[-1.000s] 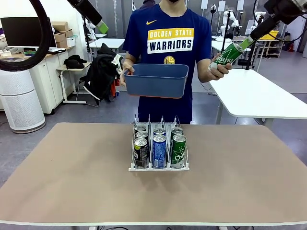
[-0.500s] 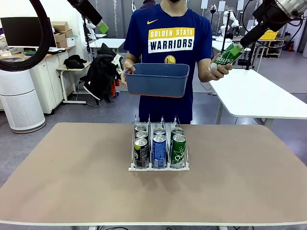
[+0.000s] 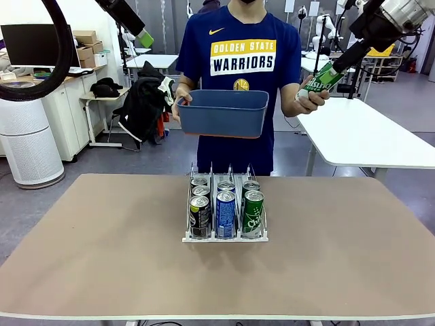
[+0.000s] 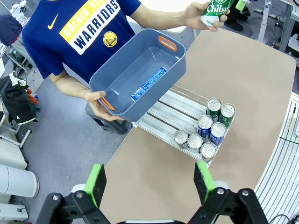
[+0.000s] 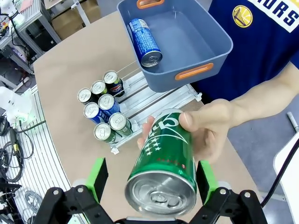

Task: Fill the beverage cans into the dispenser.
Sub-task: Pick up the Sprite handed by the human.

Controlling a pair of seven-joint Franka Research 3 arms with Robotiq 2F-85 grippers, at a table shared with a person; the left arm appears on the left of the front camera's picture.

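We find the tan flat-topped table (image 3: 102, 258) well below both grippers. The left gripper (image 4: 149, 183) hangs high above the table's near left part, its jaws spread wide and holding nothing. The right gripper (image 5: 151, 176) is raised above the table's right part, its jaws likewise spread wide.

The person in a dark blue printed shirt (image 3: 238, 75) stands past both grippers at the far edge of the table. One hand (image 4: 99, 100) holds the blue-grey rectangular plastic bin (image 4: 140, 79) with orange handles in the air, ahead of the left gripper and below the right gripper.

The low clear-plastic three-lane dispenser (image 4: 163, 116) stands on the table, ahead of and below the left gripper and well below the right gripper. We count seven slim aluminium cans upright in it, at the end nearest the robot: three in a black-can lane (image 3: 200, 217), two in a blue-can lane (image 3: 225, 214) and two in a green-can lane (image 3: 253, 214).

The person's other hand (image 5: 210, 126) holds a green can with white lettering (image 5: 166, 163), tilted, with its silver top toward the right gripper. The can lies between that gripper's two green pads (image 5: 97, 177); a gap shows on each side, so the pads do not clamp it.

One blue can with white lettering (image 5: 145, 42) lies on its side inside the bin, ahead of the right gripper.
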